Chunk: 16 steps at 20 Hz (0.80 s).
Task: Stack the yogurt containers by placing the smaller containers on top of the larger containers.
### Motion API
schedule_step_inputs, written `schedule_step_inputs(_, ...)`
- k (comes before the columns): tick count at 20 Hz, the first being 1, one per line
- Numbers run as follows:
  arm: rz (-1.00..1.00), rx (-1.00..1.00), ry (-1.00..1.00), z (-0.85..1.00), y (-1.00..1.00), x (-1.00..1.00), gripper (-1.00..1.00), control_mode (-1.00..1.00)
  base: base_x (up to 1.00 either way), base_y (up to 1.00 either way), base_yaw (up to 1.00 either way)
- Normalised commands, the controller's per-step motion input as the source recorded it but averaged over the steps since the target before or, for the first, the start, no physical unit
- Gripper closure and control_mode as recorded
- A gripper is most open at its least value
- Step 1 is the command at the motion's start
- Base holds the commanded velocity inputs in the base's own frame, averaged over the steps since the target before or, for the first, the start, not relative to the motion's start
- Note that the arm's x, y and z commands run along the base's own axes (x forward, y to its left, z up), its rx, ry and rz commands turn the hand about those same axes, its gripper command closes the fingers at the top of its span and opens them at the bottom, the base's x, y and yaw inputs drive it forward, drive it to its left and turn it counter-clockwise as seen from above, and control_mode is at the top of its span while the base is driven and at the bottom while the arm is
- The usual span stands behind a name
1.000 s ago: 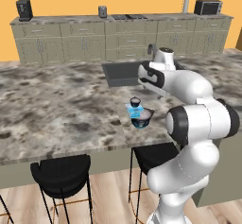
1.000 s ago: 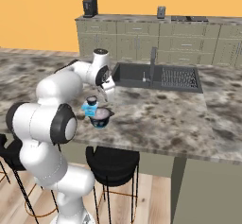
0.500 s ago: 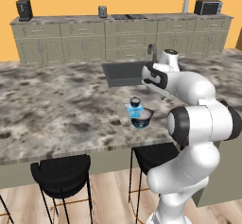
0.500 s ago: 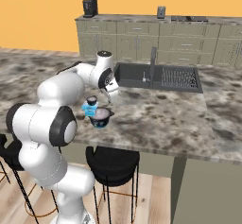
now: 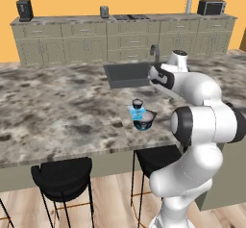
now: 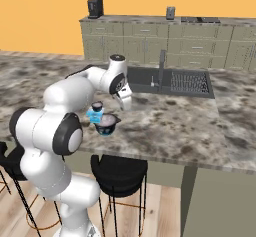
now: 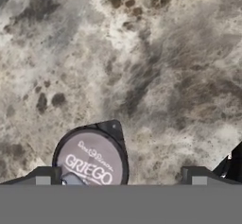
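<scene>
Three yogurt containers stand stacked near the counter's front edge. The larger container is a navy tub with a cyan base. On top of it is a light blue smaller container, and on top of that a dark smaller container. My gripper hangs open above bare counter, behind and to the sink side of the group, holding nothing. In the hand view a round pale lid reading GRIEGO, apparently the navy tub's, sits at the lower left near one fingertip.
A sink with a faucet is set into the granite counter behind the gripper. Black stools stand below the front edge. Cabinets line the far wall.
The arm has swung a little to the right, away from the containers, with the gripper still open. The containers have not moved.
</scene>
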Motion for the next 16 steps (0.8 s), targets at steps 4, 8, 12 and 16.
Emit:
schedule_step_inputs(4,0.0,0.02,-0.01,0.0,-0.16,0.0,-1.0,-1.0,0.0,0.0,0.0)
schedule_step_inputs(8,-0.03,0.05,0.0,0.03,0.0,0.0,-1.0,-1.0,0.0,0.0,0.0)
schedule_step_inputs(12,-0.07,0.1,0.0,0.14,0.0,0.0,-1.0,-1.0,0.0,0.0,0.0)
schedule_step_inputs(16,-0.08,0.14,-0.03,0.24,-0.12,-0.06,-1.0,-1.0,0.0,0.0,0.0)
